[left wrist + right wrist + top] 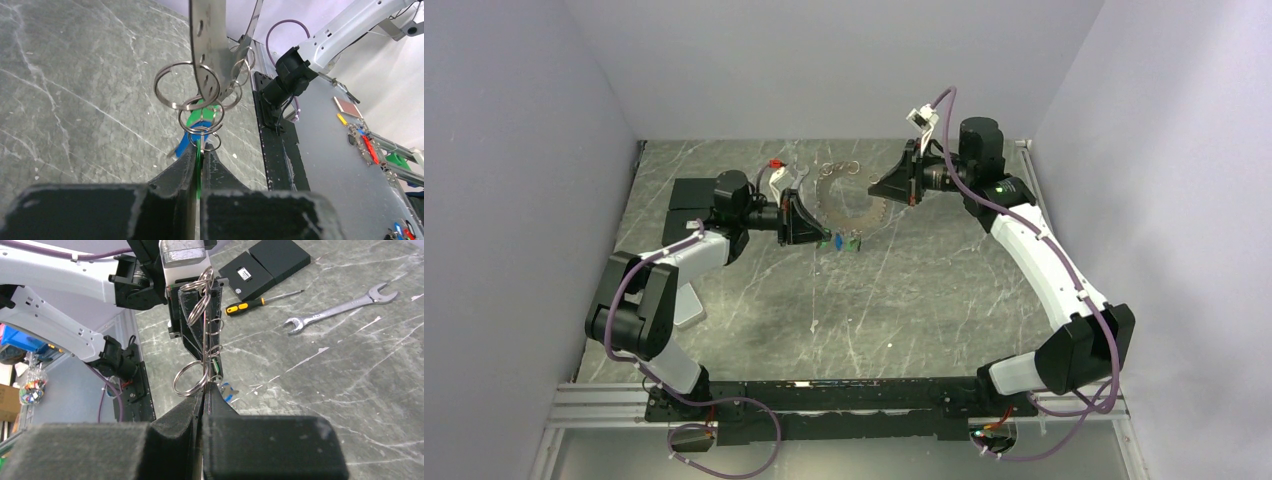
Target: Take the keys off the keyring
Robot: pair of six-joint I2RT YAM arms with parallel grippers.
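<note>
Above the surface, left tool point(200, 152) grips a green key point(195, 119), right tool point(204, 392) grips the keyring point(206, 40); next, I think, twist the key off.

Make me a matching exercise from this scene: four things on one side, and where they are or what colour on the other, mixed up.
Things:
1 wrench
2 screwdriver
3 green key
4 keyring

Descriptions:
A off the table, gripped by the right gripper
B silver, flat on the table
C yellow and black handle
D pinched in the left gripper

Pairs: 1-B, 2-C, 3-D, 4-A
</note>
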